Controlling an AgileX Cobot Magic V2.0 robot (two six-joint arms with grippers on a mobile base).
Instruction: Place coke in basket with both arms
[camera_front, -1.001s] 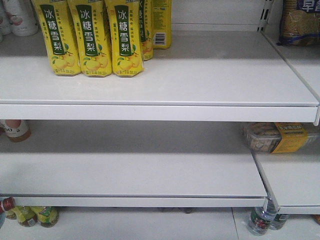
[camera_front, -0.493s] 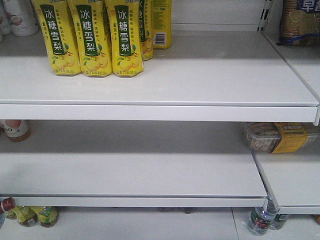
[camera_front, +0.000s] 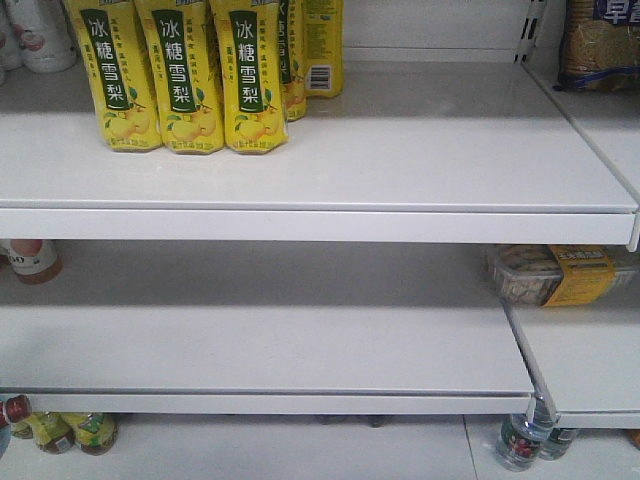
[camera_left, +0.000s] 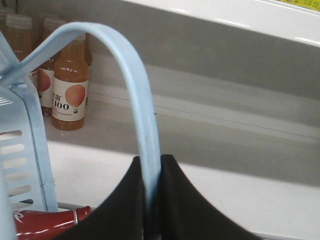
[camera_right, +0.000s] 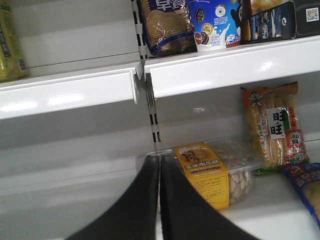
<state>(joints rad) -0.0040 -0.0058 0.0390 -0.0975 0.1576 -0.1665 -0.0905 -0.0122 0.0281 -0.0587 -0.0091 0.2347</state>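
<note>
Our left end effector (camera_left: 152, 200) pinches the basket (camera_left: 25, 150) handle (camera_left: 142, 115), the right end effector (camera_right: 159, 200) is closed empty; a slip could tip the coke (camera_left: 45, 225) out.

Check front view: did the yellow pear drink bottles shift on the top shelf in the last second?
No. The yellow bottles stand at the same spot relative to the shelf's front edge.

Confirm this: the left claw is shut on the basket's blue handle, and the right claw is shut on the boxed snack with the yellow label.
Half right. The left claw is shut on the basket handle, as the left wrist view shows. The right claw is shut on nothing: in the right wrist view its fingers meet with nothing between them, and the yellow-labelled snack box sits behind them on the shelf.
</note>
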